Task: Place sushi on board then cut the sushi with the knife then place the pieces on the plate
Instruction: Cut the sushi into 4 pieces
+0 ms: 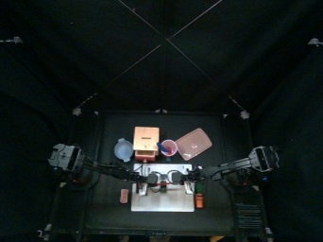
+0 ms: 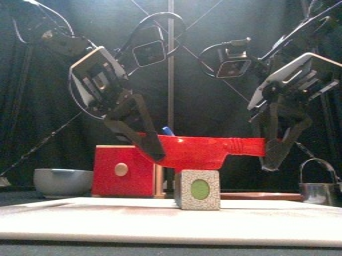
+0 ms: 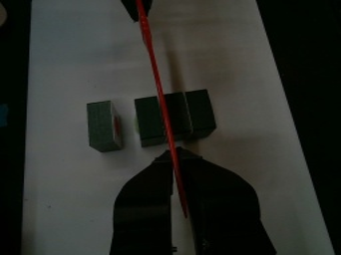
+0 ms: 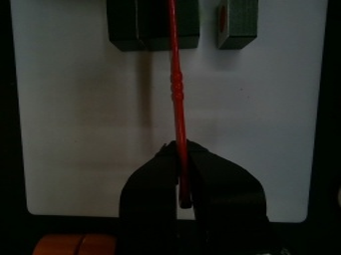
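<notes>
Both grippers clamp the red knife (image 2: 207, 150): L gripper (image 2: 150, 148) on one end, R gripper (image 2: 277, 150) on the other. Blade is level, just over the sushi (image 2: 198, 187) on the white board (image 2: 134, 212). One block (image 3: 100, 125) sits slightly apart from the rest. Can't tell if the blade touches the sushi.

The thin red toy knife (image 4: 174, 90) hides part of the dark green sushi blocks (image 4: 134, 25), which the edge cuts off.
</notes>
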Controlling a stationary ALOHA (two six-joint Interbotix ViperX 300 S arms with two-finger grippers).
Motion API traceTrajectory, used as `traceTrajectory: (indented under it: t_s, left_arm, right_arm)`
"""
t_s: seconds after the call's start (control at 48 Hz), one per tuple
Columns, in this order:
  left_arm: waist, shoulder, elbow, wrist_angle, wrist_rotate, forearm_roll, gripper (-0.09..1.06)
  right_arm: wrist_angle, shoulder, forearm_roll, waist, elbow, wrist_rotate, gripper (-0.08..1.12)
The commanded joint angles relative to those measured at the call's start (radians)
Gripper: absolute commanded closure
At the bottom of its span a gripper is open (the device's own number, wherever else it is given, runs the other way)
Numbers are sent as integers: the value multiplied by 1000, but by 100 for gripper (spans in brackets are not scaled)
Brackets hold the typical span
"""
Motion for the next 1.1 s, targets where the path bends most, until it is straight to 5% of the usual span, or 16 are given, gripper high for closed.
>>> traceTrajectory:
  t_s: [0.021,1.104]
  left_arm:
    - [3,-8,-12,-9,2,5,53]
    - [0,6,-17,-8,2,2,53]
  right_arm:
    - [-14,-25,-3,-14,-26,2,70]
    - [-26,2,25,-14,-12,2,70]
